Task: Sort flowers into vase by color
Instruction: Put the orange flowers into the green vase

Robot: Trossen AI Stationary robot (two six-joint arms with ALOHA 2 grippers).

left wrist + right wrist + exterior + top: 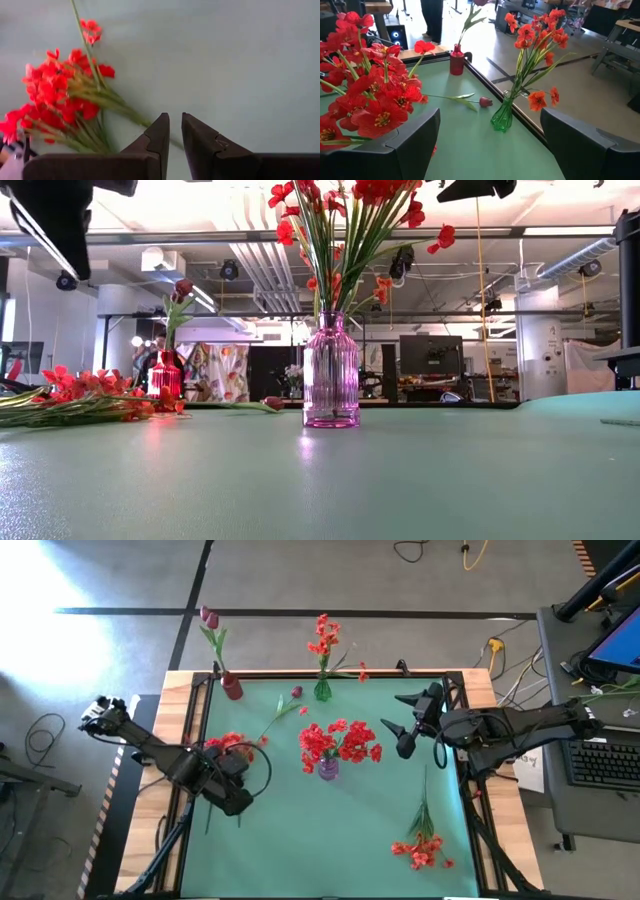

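Flowers (60,95) lying loose on tabletop (300,840) beside nearly clenched, empty left tool (175,131); likely light, floppy, blooms fragile, so pinching the thin green stems (117,107). Right tool (490,145) hanging released near purple vase (328,769).

The purple vase (328,768) stands mid-mat, its red blooms (338,741) spreading wide above it and blocking any straight pass over the centre. Along the far edge stand a red vase (232,687) and a green vase (322,690), with open mat between them except for a loose bud (284,710) lying there. A red bunch (232,746) lies on the left, just beside the nearly closed left gripper (175,131). Another bunch (424,840) lies near the right front. The mat's (300,840) front-middle stretch is bare. The right gripper (400,725), jaws wide, hangs close to the centre blooms.
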